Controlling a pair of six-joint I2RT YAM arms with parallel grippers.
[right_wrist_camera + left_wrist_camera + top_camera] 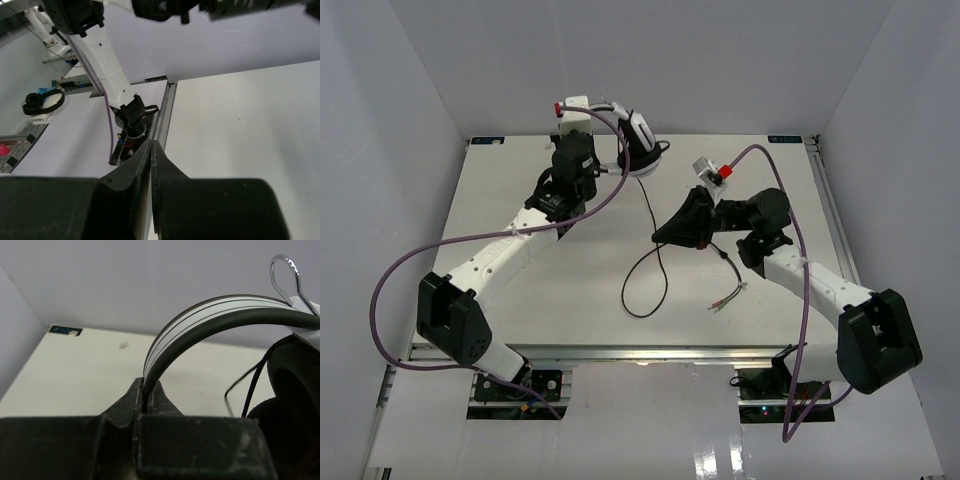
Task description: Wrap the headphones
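near the front of the table (570, 300), right of centre, the plugs (725, 298) lie flat, red and green at the tips. left of them the cord (638, 300) makes a loose loop on the tabletop. both stretches lead back toward the right gripper (151, 147), which hangs high over the middle of the table and points left. its fingers are pressed together, and the wrist view shows only a hairline seam between them. from above, the cord passes right at its tip, but whether it is nipped there cannot be told. beyond the gripper the cord climbs in one thin line to the headphones (638, 140), at the far edge of the table near the centre. the left gripper (147, 390) pinches the headband (210, 315) edge-on between its fingers. the band arches up and right to a black earcup (295, 375), with the cord dangling beside it. a bent wire loop (285, 272) stands above the band's far end.
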